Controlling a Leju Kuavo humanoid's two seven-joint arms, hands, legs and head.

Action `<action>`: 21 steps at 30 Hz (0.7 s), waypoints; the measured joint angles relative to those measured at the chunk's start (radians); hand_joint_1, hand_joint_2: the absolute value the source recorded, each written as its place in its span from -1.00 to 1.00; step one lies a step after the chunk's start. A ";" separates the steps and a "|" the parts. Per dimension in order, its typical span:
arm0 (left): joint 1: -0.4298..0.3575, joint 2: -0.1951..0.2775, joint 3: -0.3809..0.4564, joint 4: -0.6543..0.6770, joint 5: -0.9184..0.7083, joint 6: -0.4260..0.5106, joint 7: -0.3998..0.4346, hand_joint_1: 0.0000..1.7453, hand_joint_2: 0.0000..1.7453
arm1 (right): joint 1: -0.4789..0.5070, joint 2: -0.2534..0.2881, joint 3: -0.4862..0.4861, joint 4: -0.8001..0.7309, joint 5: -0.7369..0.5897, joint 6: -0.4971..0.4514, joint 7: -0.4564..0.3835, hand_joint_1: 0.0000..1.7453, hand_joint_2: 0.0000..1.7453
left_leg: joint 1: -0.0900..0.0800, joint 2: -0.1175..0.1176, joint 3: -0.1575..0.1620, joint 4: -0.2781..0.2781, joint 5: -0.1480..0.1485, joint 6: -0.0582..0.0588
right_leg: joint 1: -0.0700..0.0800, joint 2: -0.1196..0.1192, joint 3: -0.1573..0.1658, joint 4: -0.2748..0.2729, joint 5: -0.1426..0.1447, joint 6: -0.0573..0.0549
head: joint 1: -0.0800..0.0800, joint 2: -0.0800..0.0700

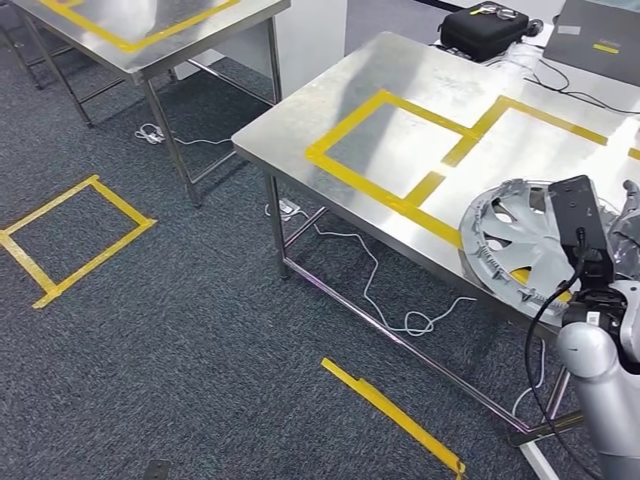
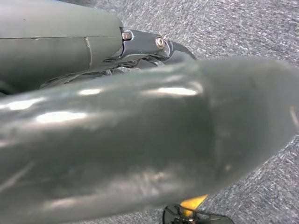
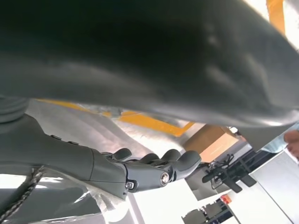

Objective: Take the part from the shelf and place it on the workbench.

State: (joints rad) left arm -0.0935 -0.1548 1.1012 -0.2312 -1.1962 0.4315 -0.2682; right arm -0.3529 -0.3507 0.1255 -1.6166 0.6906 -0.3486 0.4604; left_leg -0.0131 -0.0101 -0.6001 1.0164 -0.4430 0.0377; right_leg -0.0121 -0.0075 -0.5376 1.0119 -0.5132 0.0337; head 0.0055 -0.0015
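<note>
A silver-grey plastic wheel cover with spoke-shaped cut-outs [image 1: 521, 240] lies on the near right part of a stainless-steel workbench [image 1: 362, 80], resting over the yellow tape outline [image 1: 392, 205] marked on the bench top. The robot's right arm comes in from the lower right, its black wrist unit above the cover, and the right hand [image 1: 626, 225] shows at the picture's right edge touching the cover's far side; whether it grips the cover cannot be told. In the right wrist view, the dark fingers [image 3: 159, 165] stretch out together close under a broad dark blurred surface, with the taped bench behind. In the left wrist view, the left hand [image 2: 148, 44] hangs over grey carpet [image 2: 246, 23], a thick grey thumb blurred in front; its opening cannot be judged. A second steel table [image 1: 151, 40] stands farther left.
</note>
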 joint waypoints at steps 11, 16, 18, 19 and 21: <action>0.002 0.000 0.005 0.000 0.003 0.006 0.000 -1.00 -1.00 | 0.014 0.009 0.013 -0.001 0.013 0.000 0.000 -1.00 -1.00 | 0.017 0.002 -0.081 0.261 -0.141 -0.052 | -0.004 -0.007 -0.023 -0.018 0.038 -0.028 | -0.005 0.000; -0.002 0.001 0.007 0.000 0.003 0.016 0.000 -1.00 -1.00 | 0.008 0.011 0.022 0.001 0.016 0.000 0.000 -1.00 -1.00 | 0.018 -0.003 0.061 -0.001 -0.052 -0.039 | -0.001 -0.006 -0.042 -0.011 0.053 -0.007 | -0.004 0.000; -0.002 0.000 0.007 0.000 0.003 0.019 0.001 -1.00 -1.00 | 0.004 0.012 0.026 0.003 0.019 0.001 0.000 -1.00 -1.00 | 0.016 -0.003 0.054 -0.004 -0.042 -0.024 | -0.003 -0.006 -0.049 -0.012 0.061 0.007 | -0.004 0.000; -0.002 0.000 0.007 0.000 0.003 0.019 0.001 -1.00 -1.00 | 0.004 0.013 0.029 0.004 0.020 0.001 0.000 -1.00 -1.00 | 0.016 -0.002 0.049 -0.006 -0.035 -0.015 | -0.005 -0.005 -0.055 -0.008 0.053 0.013 | -0.004 0.000; -0.003 0.001 0.008 0.000 0.003 0.021 0.002 -1.00 -1.00 | 0.002 0.013 0.032 0.007 0.023 0.002 0.000 -1.00 -1.00 | 0.017 0.000 0.038 -0.013 -0.020 0.002 | -0.007 -0.003 -0.077 0.024 0.013 0.018 | -0.002 0.000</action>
State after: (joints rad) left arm -0.0964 -0.1540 1.1092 -0.2312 -1.1932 0.4525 -0.2660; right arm -0.3506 -0.3376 0.1571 -1.6099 0.7135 -0.3467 0.4604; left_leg 0.0041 -0.0101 -0.5621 1.0034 -0.4630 0.0399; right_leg -0.0194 -0.0102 -0.6142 1.0359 -0.5006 0.0520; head 0.0032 -0.0015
